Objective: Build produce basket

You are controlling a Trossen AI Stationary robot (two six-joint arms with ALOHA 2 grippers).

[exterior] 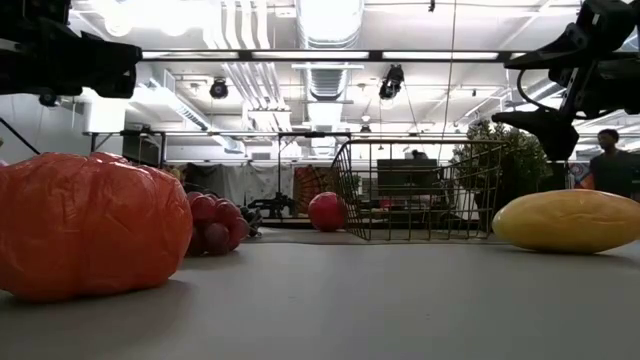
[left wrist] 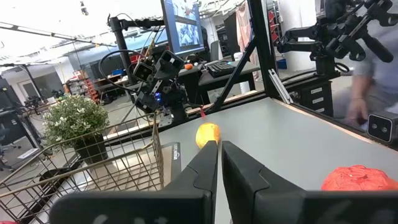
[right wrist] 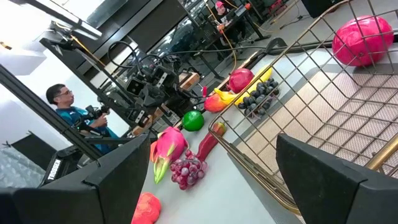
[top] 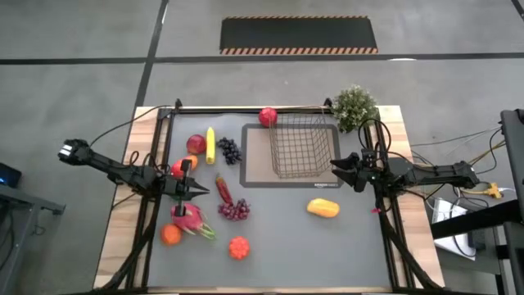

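The wire basket (top: 304, 146) is seen standing empty on the grey-brown mat (top: 254, 164), so nothing is judged to have been loaded yet. The produce is scattered on the table (top: 344, 246): a red apple (top: 268, 116) just behind the basket's far corner, a banana (top: 210, 144), dark grapes (top: 229, 151) and another apple (top: 196, 144) to its left, a red chilli (top: 223, 190), red grapes (top: 234, 210), a dragon fruit (top: 188, 218), an orange (top: 170, 235) and a red lumpy fruit (top: 238, 247) nearer the front, and a mango (top: 323, 208) just in front of the basket.

A light basket could be nudged off the mat if the right gripper (top: 348, 170), held close beside its right wall, is swung inward carelessly. Round fruits could be rolled away if they are struck by the left gripper (top: 196, 190), which hangs above the crowded cluster.

The left arm is stretched well above the table, its fingers pressed nearly together and gripping nothing. The right arm is extended toward the basket, its fingers spread wide and empty.
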